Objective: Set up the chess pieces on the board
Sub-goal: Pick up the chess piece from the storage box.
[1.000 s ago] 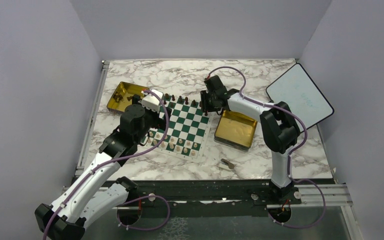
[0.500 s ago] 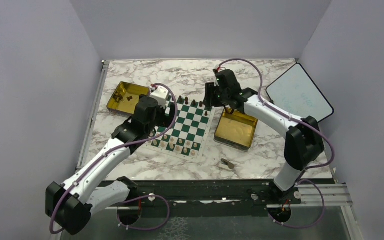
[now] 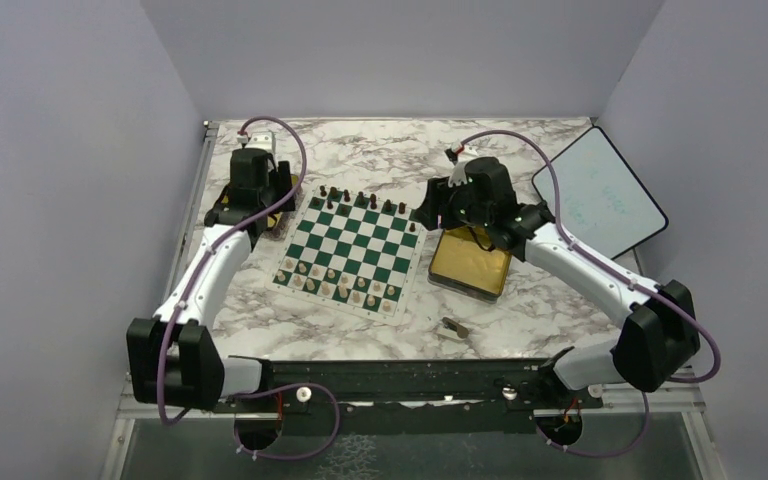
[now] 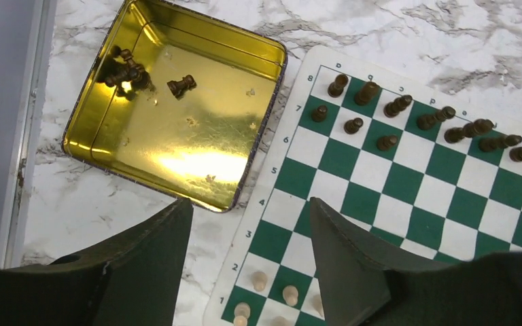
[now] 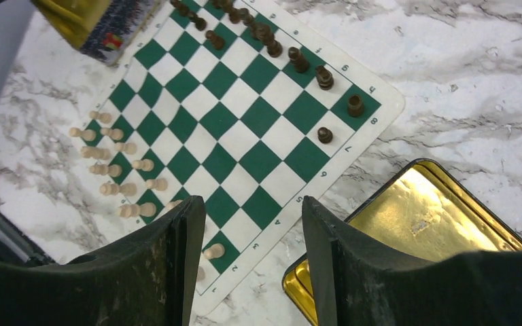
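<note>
Marbled tabletop [image 3: 380, 150] carries the board [image 3: 353, 252], which lies between the two pincers. Dark pieces [image 3: 360, 200] line its far edge, with a few on the next row. Pale pieces [image 3: 345, 288] stand in its two near rows. The left pincer [image 4: 248, 204] hangs with its jaws apart and nothing between them. Ahead of its fingertips, the board's corner lies to one side and a gold tin [image 4: 197, 136] to the other, right against the board's border. A few loose brown pieces [image 4: 181, 85] lie in that tin, most of them by its left wall. The right pincer [image 5: 253, 204] is likewise spread and empty above the board's edge, and a second gold tin [image 5: 435, 224] lies just beside its finger on the right of the wrist view. Well off to that pincer's outer side, a black-rimmed white tablet [image 3: 600, 195] lies at the table's right edge.
</note>
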Robot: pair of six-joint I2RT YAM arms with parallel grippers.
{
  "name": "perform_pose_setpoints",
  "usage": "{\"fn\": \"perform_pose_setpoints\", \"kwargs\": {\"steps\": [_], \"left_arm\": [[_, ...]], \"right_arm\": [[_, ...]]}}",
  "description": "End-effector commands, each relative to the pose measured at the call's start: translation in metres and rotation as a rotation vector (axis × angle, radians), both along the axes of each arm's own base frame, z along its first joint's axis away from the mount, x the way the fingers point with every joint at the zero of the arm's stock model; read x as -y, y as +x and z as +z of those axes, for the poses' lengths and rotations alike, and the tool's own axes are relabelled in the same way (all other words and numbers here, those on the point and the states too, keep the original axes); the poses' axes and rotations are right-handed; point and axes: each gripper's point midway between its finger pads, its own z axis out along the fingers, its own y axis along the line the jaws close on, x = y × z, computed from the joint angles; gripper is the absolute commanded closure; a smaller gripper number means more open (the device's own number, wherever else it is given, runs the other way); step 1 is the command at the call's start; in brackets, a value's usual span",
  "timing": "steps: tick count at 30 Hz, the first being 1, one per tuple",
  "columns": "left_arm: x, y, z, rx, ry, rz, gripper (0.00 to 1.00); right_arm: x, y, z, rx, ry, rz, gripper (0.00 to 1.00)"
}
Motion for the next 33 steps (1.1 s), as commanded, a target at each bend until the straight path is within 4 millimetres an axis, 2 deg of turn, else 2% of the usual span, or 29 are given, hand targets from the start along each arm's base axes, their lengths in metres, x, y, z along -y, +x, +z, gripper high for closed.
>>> {"fn": "perform_pose_setpoints", "kwargs": {"steps": [1,4,6,9,12,15,26,33], "left_arm": [[-0.009,0.039,0.009,0.064,-0.046,-0.067,0.37],[-0.017,0.059,0.004,0.083,-0.035,-0.107,0.37],[-0.034,0.071,-0.002,0.072,-0.026,-0.089,0.38],[-0.057,0.087,-0.02,0.022,0.017,-0.088,0.38],[-0.077,0.097,-0.039,-0.044,0.014,-0.083,0.44],[-0.088,0.106,-0.049,-0.059,-0.014,-0.1,0.45],[-0.094,0.128,-0.086,-0.132,0.001,-0.19,0.45],[-0.085,0.134,-0.102,-0.168,-0.054,-0.228,0.45]], "right_arm": [[-0.013,-0.013,0.036,0.109,0.097,0.102,0.41],[-0.013,-0.018,0.036,0.116,0.109,0.119,0.41],[-0.012,-0.018,0.035,0.116,0.104,0.119,0.41],[-0.011,-0.018,0.036,0.122,0.099,0.115,0.41],[-0.011,-0.018,0.038,0.13,0.101,0.117,0.41],[-0.011,-0.018,0.041,0.138,0.103,0.119,0.41],[-0.012,-0.016,0.036,0.132,0.09,0.123,0.41],[-0.013,-0.014,0.034,0.135,0.089,0.124,0.41]]}}
